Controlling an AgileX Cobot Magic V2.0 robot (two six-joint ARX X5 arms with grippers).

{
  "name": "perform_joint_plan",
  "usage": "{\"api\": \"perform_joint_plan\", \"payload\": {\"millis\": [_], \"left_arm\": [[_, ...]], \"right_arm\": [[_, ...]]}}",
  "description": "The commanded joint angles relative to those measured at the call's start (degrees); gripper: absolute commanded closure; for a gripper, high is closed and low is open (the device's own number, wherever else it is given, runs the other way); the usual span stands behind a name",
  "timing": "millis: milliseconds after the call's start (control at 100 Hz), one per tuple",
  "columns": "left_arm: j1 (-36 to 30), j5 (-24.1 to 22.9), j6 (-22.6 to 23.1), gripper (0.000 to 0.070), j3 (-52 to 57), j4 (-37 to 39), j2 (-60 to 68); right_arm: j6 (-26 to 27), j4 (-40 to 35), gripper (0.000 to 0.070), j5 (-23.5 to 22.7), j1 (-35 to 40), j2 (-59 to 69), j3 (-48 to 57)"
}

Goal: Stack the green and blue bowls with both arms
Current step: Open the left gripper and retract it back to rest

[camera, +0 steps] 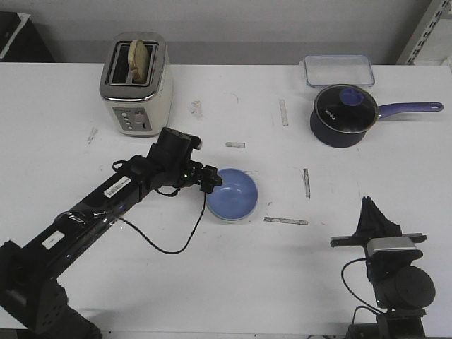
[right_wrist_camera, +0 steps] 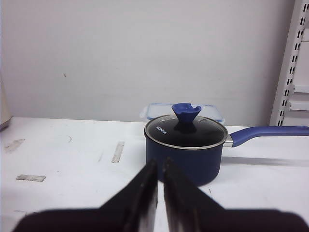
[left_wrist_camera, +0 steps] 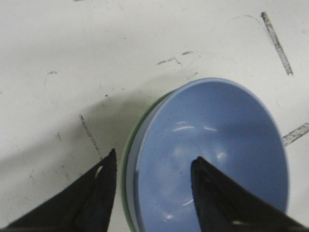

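The blue bowl (camera: 234, 193) sits nested inside the green bowl near the middle of the table. Of the green bowl only a thin rim (left_wrist_camera: 124, 171) shows around the blue bowl (left_wrist_camera: 217, 135). My left gripper (camera: 210, 180) is open at the stack's left edge. In the left wrist view the left gripper (left_wrist_camera: 155, 155) straddles the rim, one finger outside on the table side and one inside the blue bowl, with a gap to each. My right gripper (camera: 369, 205) is shut and empty at the front right, far from the bowls, and points at the saucepan (right_wrist_camera: 161, 161).
A cream toaster (camera: 136, 83) with bread stands at the back left. A dark navy saucepan (camera: 342, 115) with a glass lid and a clear lidded container (camera: 339, 69) are at the back right. Worn tape marks dot the table (camera: 282, 282).
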Motion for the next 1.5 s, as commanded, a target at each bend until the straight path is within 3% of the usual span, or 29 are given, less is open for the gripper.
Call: {"api": "perform_joint_plan", "payload": {"millis": [0, 140, 310, 430, 500, 580, 670, 880, 1240, 1370, 1490], "left_arm": [[-0.4, 0.3, 0.2, 0.0383, 1.5, 0.3, -0.7], [0.3, 0.3, 0.2, 0.0383, 1.1, 2.4, -3.8], [1.9, -0.1, 2.0, 0.0386, -2.2, 10.9, -8.9], [3.1, -5.0, 5.2, 0.0396, -6.8, 16.1, -12.6], [3.6, -8.2, 6.4, 0.0459, -9.9, 18.4, -14.7], [4.6, -11.4, 7.1, 0.0587, -14.7, 21.9, -17.8], [6.0, -12.4, 7.0, 0.07, -20.1, 25.6, -21.2], [11.0, -14.2, 7.0, 0.07, -34.6, 33.5, -31.9], [19.2, -14.2, 7.1, 0.0699, -53.5, 37.8, -53.4], [21.7, -14.2, 7.3, 0.0699, -57.2, 37.2, -59.5], [23.0, -15.1, 11.3, 0.0698, -57.7, 34.1, -63.8]], "right_arm": [[0.5, 0.6, 0.0687, 0.0, 0.1, -0.1, 0.3], [0.5, 0.6, 0.0687, 0.0, 0.1, -0.1, 0.3], [0.5, 0.6, 0.0687, 0.0, 0.1, -0.1, 0.3], [0.5, 0.6, 0.0687, 0.0, 0.1, -0.1, 0.3], [0.5, 0.6, 0.0687, 0.0, 0.1, -0.1, 0.3], [0.5, 0.6, 0.0687, 0.0, 0.1, -0.1, 0.3], [0.5, 0.6, 0.0687, 0.0, 0.1, -0.1, 0.3], [0.5, 0.6, 0.0687, 0.0, 0.1, -0.1, 0.3], [0.5, 0.6, 0.0687, 0.0, 0.1, -0.1, 0.3], [0.5, 0.6, 0.0687, 0.0, 0.1, -0.1, 0.3], [0.5, 0.6, 0.0687, 0.0, 0.1, -0.1, 0.3]]}}
